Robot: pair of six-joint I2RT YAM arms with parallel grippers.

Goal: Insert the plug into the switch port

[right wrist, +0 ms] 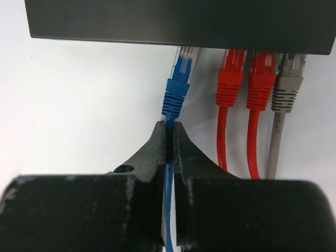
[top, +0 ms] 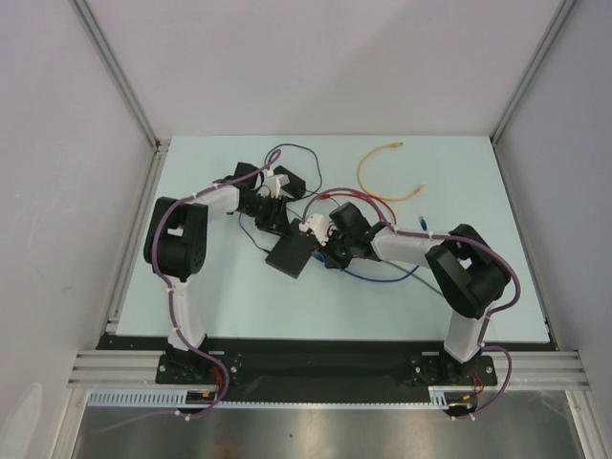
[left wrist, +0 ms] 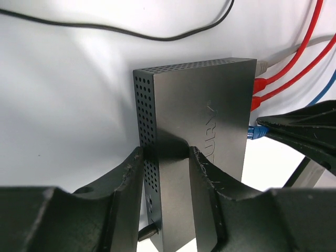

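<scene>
The switch (left wrist: 210, 105) is a flat dark grey box with a perforated side. My left gripper (left wrist: 166, 155) straddles its near corner, and the fingers are still part open. The row of ports is on its edge (right wrist: 178, 21), facing my right gripper (right wrist: 169, 126). That gripper is shut on the thin blue cable just behind the blue plug (right wrist: 177, 86). The plug's clear tip meets the port edge, left of two red plugs, and most of its clear part still shows. From above, both grippers meet at the switch (top: 290, 256) in mid-table, the left gripper (top: 275, 222) opposite the right gripper (top: 323, 247).
Two red plugs (right wrist: 231, 79) and a grey plug (right wrist: 286, 89) sit in neighbouring ports. A thin black cord (top: 296, 158) loops behind the switch. An orange cable (top: 378, 158) lies at the back right, and a blue cable (top: 382, 277) trails under the right arm. Frame posts and walls border the table.
</scene>
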